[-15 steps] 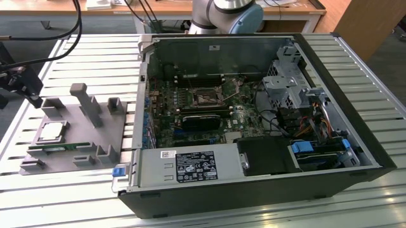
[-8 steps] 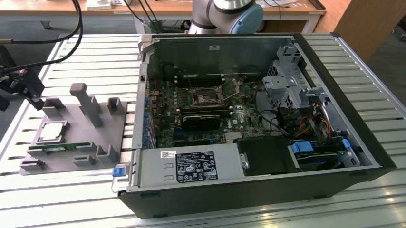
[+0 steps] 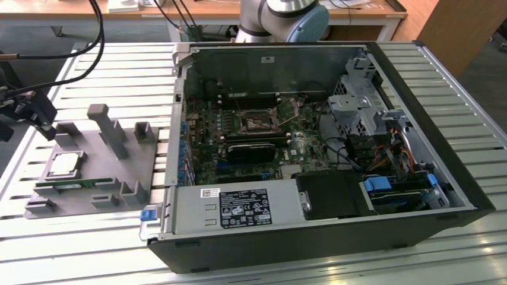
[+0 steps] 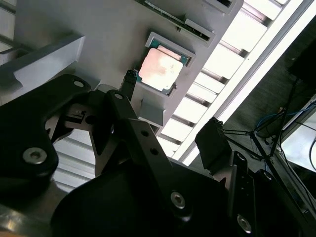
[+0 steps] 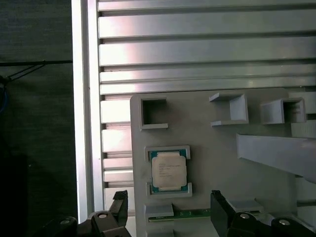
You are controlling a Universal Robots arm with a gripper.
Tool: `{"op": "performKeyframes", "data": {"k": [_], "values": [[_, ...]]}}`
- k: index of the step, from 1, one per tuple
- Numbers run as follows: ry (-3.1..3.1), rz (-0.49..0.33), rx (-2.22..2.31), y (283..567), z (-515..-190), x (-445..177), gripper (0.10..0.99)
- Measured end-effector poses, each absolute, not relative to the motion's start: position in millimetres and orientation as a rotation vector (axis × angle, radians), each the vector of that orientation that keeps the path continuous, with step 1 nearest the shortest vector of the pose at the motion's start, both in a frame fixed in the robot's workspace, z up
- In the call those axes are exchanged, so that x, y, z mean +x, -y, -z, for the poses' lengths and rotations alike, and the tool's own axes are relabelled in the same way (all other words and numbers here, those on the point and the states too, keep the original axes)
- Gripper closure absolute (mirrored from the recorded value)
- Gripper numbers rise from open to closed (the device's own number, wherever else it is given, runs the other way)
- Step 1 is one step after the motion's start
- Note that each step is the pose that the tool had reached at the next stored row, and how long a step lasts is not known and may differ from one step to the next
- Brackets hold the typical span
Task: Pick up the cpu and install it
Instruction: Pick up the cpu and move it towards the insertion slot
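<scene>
Gripper (image 5: 168, 206) wide open: fingertips (image 5: 120, 201) far apart, nothing held, nothing touched. Hovers above grey holder plate (image 5: 222, 163). Cpu (image 5: 169, 170) flat, silver top up, in framed nest on plate, just past the tips and clear of them. Green memory stick (image 5: 190, 214) in slot just beside nest. Tall post (image 3: 111, 133) upright on plate nearby. Plate on slatted metal table (image 5: 197, 49). Open computer case (image 3: 277, 249) toward exterior view's right; socket (image 3: 257, 123) inside, well apart from cpu.
</scene>
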State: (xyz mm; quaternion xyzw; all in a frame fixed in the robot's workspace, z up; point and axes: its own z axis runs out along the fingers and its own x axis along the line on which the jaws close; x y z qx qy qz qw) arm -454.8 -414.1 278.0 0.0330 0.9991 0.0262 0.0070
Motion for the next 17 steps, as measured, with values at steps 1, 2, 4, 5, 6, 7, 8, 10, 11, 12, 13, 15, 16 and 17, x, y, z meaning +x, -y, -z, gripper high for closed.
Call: {"op": "performKeyframes", "data": {"k": [1,2,4,5,6,7,8,10,11,12,13,15,16,17], "values": [[-3.125,-0.082,0.103,414,-277,-455,0.325],[-3.125,-0.082,0.103,414,-276,-455,0.325],[-3.125,-0.082,0.103,414,-275,-455,0.325],[-3.125,-0.082,0.103,414,-274,-455,0.325],[-3.125,-0.082,0.103,414,-273,-455,0.325],[-3.125,-0.082,0.103,414,-272,-455,0.325],[-3.125,-0.082,0.103,415,-271,-455,0.325],[-3.125,-0.082,0.103,415,-268,-455,0.325],[-3.125,-0.082,0.103,415,-266,-455,0.325],[-3.126,-0.082,0.103,415,-264,-455,0.325],[-3.126,-0.082,0.101,415,-262,-455,0.325],[-3.127,-0.082,0.094,415,-259,-455,0.325],[-3.128,-0.082,0.092,415,-257,-455,0.325],[-3.128,-0.083,0.091,415,-255,-455,0.325]]}}
